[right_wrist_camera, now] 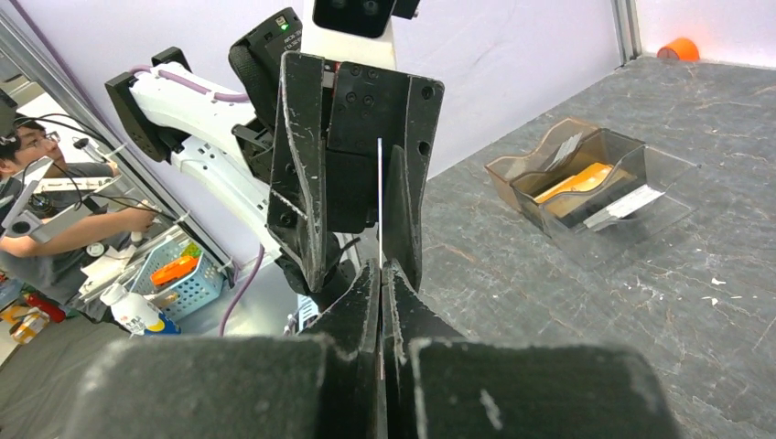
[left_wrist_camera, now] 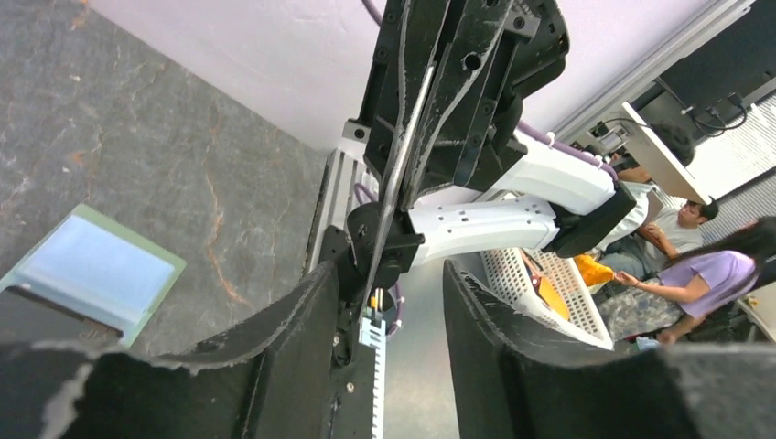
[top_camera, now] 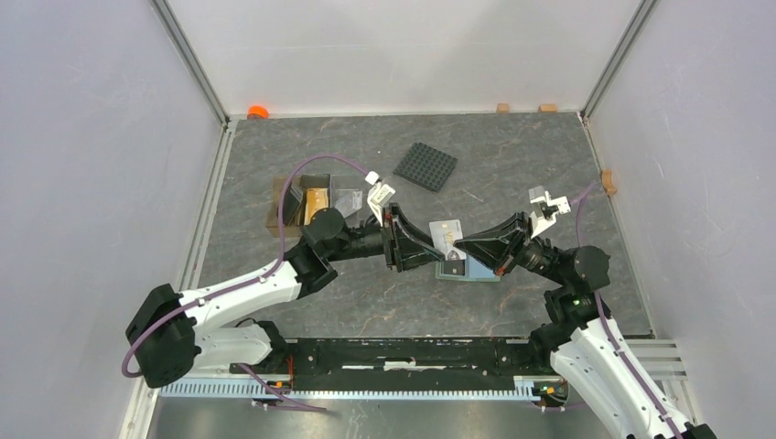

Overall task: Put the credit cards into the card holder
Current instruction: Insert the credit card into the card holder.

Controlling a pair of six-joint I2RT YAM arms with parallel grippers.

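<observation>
A white-grey credit card (top_camera: 447,236) hangs in the air between my two grippers, above the card holder (top_camera: 468,268). The holder lies open on the table, sage-green at the rim and light blue inside (left_wrist_camera: 91,274). My right gripper (right_wrist_camera: 381,283) is shut on the card, which shows edge-on as a thin white line (right_wrist_camera: 380,201). My left gripper (left_wrist_camera: 389,270) faces it, open. Its fingers (right_wrist_camera: 307,183) stand on either side of the card's far end without pinching it. More credit cards, one tan-gold (right_wrist_camera: 572,180) and one white-grey (right_wrist_camera: 622,203), sit in the brown tray (right_wrist_camera: 512,169).
The brown tray (top_camera: 279,206) stands at the back left, behind my left arm. A black studded plate (top_camera: 425,166) lies behind the grippers. An orange object (top_camera: 258,112) sits at the far left corner. Walls close in the table on three sides.
</observation>
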